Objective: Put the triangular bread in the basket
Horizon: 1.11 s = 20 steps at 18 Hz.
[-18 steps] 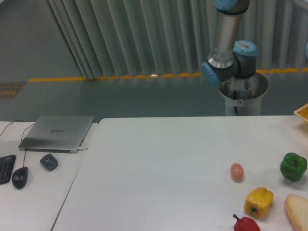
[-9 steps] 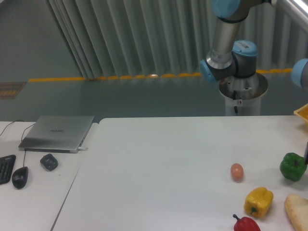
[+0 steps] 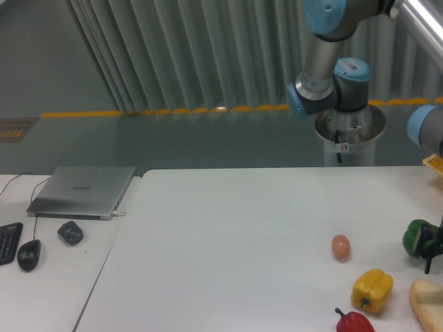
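Half a gripper (image 3: 432,253) at best, just a dark sliver at the frame edge, so can't tell if jaws spread or pressed together. Not pinching anything visible.

Bread (image 3: 428,306) well below the jaws on the near side, flat on the table (image 3: 228,235), mostly cut off by the frame. Green pepper (image 3: 414,237) well below the jaws on the far-left side. Yellow pepper (image 3: 372,290) near, off to the lower left. Basket (image 3: 435,162) corner well behind.

Risks, guessing: could clip or shove the green pepper on the way down. Could also grab only the bread's rim and lose it mid-lift.

Rounded corner pointing up toward the jaws; long axis seemingly running toward the camera, but too cropped to call.
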Each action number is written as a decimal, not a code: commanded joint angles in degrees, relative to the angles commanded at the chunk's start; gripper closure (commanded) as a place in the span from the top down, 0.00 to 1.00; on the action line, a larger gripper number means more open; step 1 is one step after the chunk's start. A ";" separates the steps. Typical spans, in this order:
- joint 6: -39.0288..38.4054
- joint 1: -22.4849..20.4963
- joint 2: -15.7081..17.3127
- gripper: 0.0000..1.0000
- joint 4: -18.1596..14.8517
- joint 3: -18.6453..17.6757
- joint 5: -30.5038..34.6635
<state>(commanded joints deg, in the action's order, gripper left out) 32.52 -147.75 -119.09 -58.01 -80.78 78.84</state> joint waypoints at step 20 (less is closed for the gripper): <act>0.53 0.09 -5.36 1.00 0.88 2.64 0.00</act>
<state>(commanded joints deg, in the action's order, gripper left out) 33.05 -147.66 -124.45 -57.13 -78.13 78.84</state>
